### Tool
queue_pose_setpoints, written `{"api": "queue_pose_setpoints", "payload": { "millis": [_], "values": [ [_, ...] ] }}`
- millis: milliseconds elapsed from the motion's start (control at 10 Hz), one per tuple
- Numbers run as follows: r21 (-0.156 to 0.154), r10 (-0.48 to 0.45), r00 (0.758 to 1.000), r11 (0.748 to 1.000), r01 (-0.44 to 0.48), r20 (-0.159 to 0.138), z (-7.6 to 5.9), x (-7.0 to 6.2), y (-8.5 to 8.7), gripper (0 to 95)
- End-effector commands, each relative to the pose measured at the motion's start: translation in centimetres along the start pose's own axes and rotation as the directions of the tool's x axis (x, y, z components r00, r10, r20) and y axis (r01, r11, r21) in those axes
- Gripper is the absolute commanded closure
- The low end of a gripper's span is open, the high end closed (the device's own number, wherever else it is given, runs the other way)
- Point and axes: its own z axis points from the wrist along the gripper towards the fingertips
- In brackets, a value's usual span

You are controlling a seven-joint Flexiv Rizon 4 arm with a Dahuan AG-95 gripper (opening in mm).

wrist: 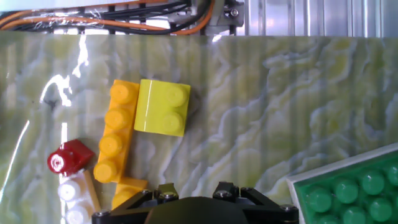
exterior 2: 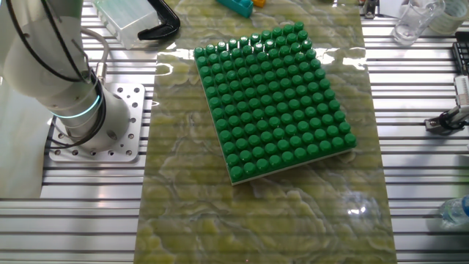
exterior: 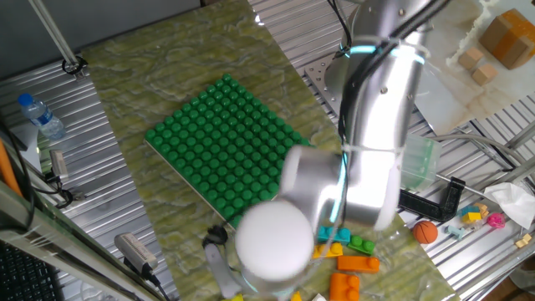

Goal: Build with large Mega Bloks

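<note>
The worktop (exterior: 159, 75), covered in a marbled yellow-green mat, carries most of what is here. From where I stand the silver arm (exterior: 380, 134) bends over its near edge, its rounded joint blocking much of the brick pile. The big green studded baseplate (exterior 2: 275, 103) lies flat in the middle of the mat, nothing on it.

In the hand view both fingers show at the bottom edge, spread apart with a gap between them. Ahead of them on the mat lie a long orange-yellow brick (wrist: 115, 140) with four studs in a row and, touching its side, a yellow two-stud brick (wrist: 161, 107). Just beside the long brick's end sit a red piece (wrist: 69, 158) and a white piece (wrist: 76, 198).

In the fixed view past the arm, a cyan brick (exterior: 332, 235), a green brick (exterior: 362, 244) and an orange brick (exterior: 358, 263) lie close together near the mat's edge. A small orange ball (exterior: 425, 232) rests apart from them, off the mat.
</note>
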Motion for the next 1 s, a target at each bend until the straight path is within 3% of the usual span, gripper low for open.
{"api": "queue_pose_setpoints", "payload": {
  "millis": [100,200,700,1000],
  "values": [
    [0.004,0.031,0.999,1.000,-0.031,-0.010,0.4,0.7,0.5,38.0],
    [0.005,0.041,0.999,0.999,-0.041,-0.011,0.6,0.9,0.5,57.0],
    [0.009,0.054,0.998,0.999,-0.054,-0.015,2.7,1.2,0.3,57.0],
    [-0.003,0.038,0.998,0.999,-0.038,-0.043,3.5,1.7,0.4,57.0]
  ]
}}
